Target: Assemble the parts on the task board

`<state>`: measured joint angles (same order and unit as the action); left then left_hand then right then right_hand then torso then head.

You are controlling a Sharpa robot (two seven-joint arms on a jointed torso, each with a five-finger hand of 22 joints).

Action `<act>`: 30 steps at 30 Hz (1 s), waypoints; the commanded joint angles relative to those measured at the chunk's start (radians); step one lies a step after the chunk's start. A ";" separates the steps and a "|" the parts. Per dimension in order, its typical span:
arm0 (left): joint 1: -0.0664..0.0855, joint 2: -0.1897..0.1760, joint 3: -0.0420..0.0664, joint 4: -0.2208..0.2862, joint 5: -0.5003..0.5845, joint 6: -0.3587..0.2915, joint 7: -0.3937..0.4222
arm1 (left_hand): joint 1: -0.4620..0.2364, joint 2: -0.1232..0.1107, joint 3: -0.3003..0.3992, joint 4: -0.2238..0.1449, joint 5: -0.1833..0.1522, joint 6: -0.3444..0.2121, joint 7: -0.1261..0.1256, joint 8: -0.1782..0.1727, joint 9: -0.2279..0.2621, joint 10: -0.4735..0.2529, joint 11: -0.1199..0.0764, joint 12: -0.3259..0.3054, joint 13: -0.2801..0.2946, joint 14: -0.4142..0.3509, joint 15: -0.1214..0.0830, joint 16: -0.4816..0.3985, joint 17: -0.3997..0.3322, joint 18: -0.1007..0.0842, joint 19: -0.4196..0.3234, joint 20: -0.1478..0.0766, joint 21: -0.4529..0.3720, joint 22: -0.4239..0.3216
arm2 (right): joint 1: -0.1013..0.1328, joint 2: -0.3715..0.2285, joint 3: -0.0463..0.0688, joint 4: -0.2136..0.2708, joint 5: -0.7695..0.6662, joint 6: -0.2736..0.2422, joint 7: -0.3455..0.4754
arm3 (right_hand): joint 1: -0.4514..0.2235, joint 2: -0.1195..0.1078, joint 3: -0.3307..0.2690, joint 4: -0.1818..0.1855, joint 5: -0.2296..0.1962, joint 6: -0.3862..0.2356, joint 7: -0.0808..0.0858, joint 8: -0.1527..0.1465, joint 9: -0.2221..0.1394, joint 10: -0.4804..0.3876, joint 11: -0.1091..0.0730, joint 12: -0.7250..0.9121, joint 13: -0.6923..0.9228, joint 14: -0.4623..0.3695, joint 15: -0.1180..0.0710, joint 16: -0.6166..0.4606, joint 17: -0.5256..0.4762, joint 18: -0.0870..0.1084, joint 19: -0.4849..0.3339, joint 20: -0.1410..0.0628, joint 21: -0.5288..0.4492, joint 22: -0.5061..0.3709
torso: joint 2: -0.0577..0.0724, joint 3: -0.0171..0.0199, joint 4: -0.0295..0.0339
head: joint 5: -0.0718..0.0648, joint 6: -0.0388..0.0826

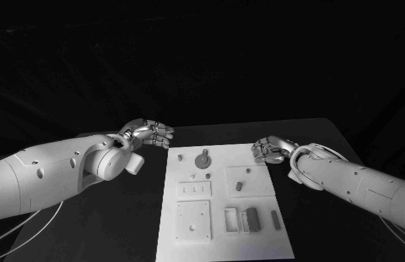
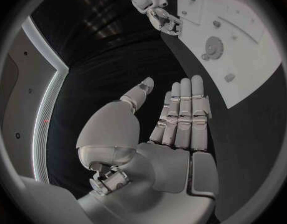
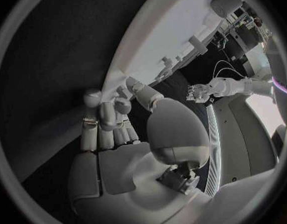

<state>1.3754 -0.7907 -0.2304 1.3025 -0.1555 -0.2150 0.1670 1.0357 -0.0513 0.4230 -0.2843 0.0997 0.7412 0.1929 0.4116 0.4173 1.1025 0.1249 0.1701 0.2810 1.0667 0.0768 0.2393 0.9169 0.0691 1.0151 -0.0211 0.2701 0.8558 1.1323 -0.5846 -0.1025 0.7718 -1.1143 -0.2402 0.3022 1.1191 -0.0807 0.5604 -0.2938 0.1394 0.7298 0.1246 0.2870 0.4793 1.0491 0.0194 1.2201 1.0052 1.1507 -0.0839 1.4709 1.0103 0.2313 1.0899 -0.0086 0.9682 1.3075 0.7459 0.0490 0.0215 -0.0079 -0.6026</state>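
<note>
The parts look small and hard, and I think they are light. They look smooth, so they could slip. A small piece like the long dark block [image 1: 252,220] is best pinched by its two long sides, with just the fingertips. The round part [image 1: 203,159] with the knob on top looks easiest to grab by that knob.

The task board [image 1: 221,242] is a flat white plate in the middle of the black table [image 1: 316,132]. It has square pads and little slots on it. The round part sits near the far end. A small oval piece [image 1: 239,186] lies on a square pad in the middle. The dark block and a thin bar [image 1: 275,218] lie near the close end, just beside each other.

The left hand [image 1: 147,133] is off the board, near its far left corner. Its fingers are straight and close side by side, holding nothing. The right hand [image 1: 271,150] is at the board's far right edge. Its fingers are curled in, and I see nothing in them.
</note>
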 commanded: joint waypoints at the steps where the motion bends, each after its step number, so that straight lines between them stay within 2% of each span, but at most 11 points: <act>1: 0.001 0.000 0.001 0.003 -0.002 0.013 0.008 | -0.005 0.004 -0.004 0.000 0.004 0.007 0.006 0.002 0.001 0.000 0.003 0.006 0.002 0.003 0.001 -0.006 0.001 0.010 -0.006 0.000 -0.007 0.001 | 0.000 0.002 0.000 -0.001 0.000 0.001 0.015 | 0.000 0.016 0.003 0.002 0.000 0.019 0.003 0.010 0.004 0.000 -0.003 0.007 0.002 0.003 -0.003 0.006 0.002 0.031 0.003 -0.007 0.008 0.020 | -0.001 0.0005 -0.0007 | -0.001 -0.001; 6: 0.001 0.000 0.001 0.004 -0.002 0.014 0.007 | -0.005 0.004 -0.004 0.000 0.004 0.007 0.006 0.002 0.001 0.000 0.003 0.006 0.002 0.003 0.001 -0.006 0.002 0.010 -0.006 0.000 -0.007 0.002 | 0.000 0.002 0.000 -0.005 0.000 0.002 0.016 | -0.001 0.035 0.008 0.002 -0.004 0.052 0.006 0.029 0.014 0.000 0.000 0.008 0.002 0.005 0.000 0.008 0.003 0.031 0.001 -0.008 0.011 0.020 | 0.000 0.0003 -0.0015 | -0.001 -0.002; 15: 0.001 -0.001 0.001 0.002 -0.002 0.015 0.004 | -0.006 0.004 -0.004 0.000 0.004 0.007 0.006 0.001 0.001 -0.001 0.004 0.006 0.003 0.003 0.001 -0.006 0.002 0.010 -0.006 0.000 -0.007 0.002 | 0.000 0.004 0.000 -0.005 0.001 0.003 0.020 | -0.004 0.051 0.011 0.002 -0.008 0.070 0.009 0.038 0.019 0.000 0.002 0.009 0.002 0.005 0.002 0.010 0.004 0.031 -0.001 -0.008 0.013 0.020 | 0.000 0.0013 -0.0010 | -0.001 -0.002; 30: 0.001 -0.004 0.001 0.000 -0.003 0.011 0.001 | -0.008 0.003 -0.005 0.001 0.003 0.005 0.007 -0.001 0.001 -0.006 0.005 0.005 0.006 0.004 0.001 -0.007 0.003 0.010 -0.005 0.000 -0.007 0.002 | 0.000 0.006 0.000 -0.003 0.002 0.003 0.018 | -0.009 0.048 0.010 0.002 -0.013 0.079 0.011 0.040 0.021 0.000 0.004 0.010 0.002 0.006 0.004 0.012 0.006 0.031 -0.001 -0.008 0.016 0.020 | 0.000 0.0011 -0.0011 | -0.003 -0.002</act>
<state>1.3755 -0.7943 -0.2304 1.3015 -0.1558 -0.2140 0.1634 1.0357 -0.0513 0.4231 -0.2843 0.0997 0.7412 0.1928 0.4116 0.4170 1.1000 0.1274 0.1701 0.2857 1.0667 0.0767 0.2354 0.9184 0.0615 1.0151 -0.0211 0.2665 0.8564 1.1322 -0.5806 -0.1025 0.7670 -1.1124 -0.2407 0.3095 1.1111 -0.0366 0.5661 -0.2938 0.1308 0.7860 0.1195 0.3243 0.4995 1.0511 0.0174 1.2237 1.0061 1.1545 -0.0805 1.4790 1.0151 0.2318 1.0897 -0.0083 0.9794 1.3075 0.7453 0.0500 0.0203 -0.0103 -0.6056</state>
